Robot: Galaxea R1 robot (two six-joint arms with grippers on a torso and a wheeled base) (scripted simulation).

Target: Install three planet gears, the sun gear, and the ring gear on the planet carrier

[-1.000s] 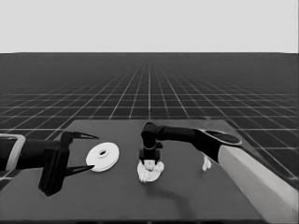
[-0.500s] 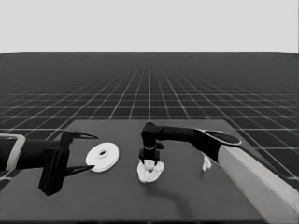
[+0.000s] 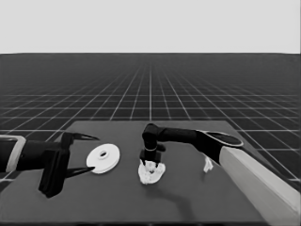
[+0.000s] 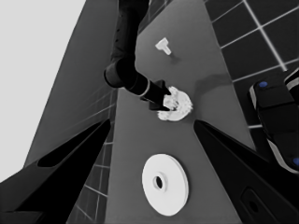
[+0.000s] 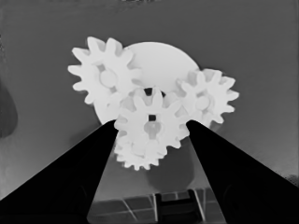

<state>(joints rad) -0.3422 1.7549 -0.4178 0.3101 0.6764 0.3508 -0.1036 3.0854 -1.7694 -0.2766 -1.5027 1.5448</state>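
Larger round part point(image 3: 103, 158) lies flat on the desk point(image 3: 197, 197) beside the parked left gripper point(image 3: 81, 154), jaws wide and empty; it looks rigid and light, best pinched across its rim. Right gripper point(image 5: 150, 128) sits over the smaller round part point(image 5: 161, 60), jaws narrow around a small toothed gear point(image 5: 150, 126). Only the right wrist view separates four gears; the head view shows a blob plus the thin white piece point(image 3: 207, 164).
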